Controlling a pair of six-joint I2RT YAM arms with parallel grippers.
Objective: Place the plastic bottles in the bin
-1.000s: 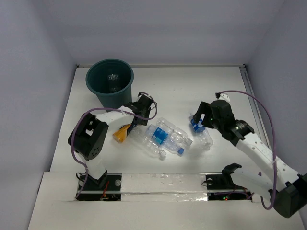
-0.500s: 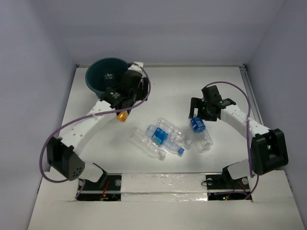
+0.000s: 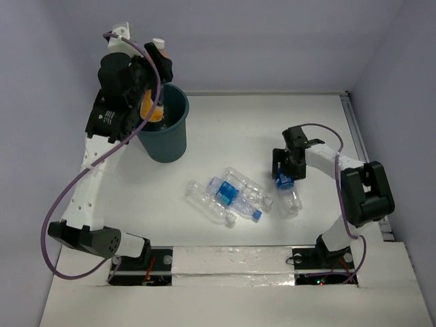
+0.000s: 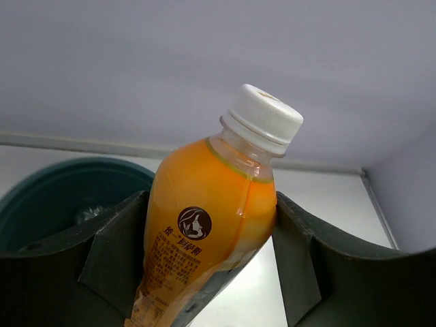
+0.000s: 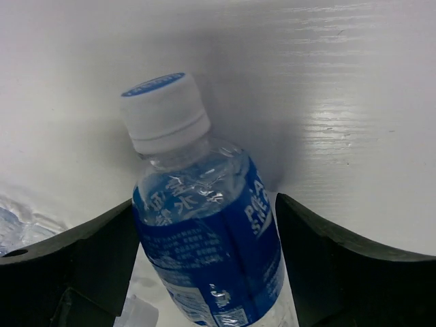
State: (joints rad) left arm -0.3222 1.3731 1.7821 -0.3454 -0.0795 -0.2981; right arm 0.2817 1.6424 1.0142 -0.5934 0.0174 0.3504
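Overhead and left wrist views both show my left pincer (image 4: 210, 199) clamping the orange plastic bottle (image 4: 204, 180) above the round teal bin (image 3: 167, 142). Whether my right pincer (image 5: 204, 202) grips the blue-labelled clear bottle (image 5: 204, 235), I cannot tell.

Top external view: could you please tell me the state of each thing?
orange bottle, capped, held above bin
left hand, shut on orange bottle
bin, upright, something clear inside
right hand, straddling blue-label bottle, grip unclear
blue-label bottle, capped, lying on table
clear bottles, lying clustered on table

Orange bottle (image 4: 204, 218), blue-labelled bottle (image 5: 204, 238)
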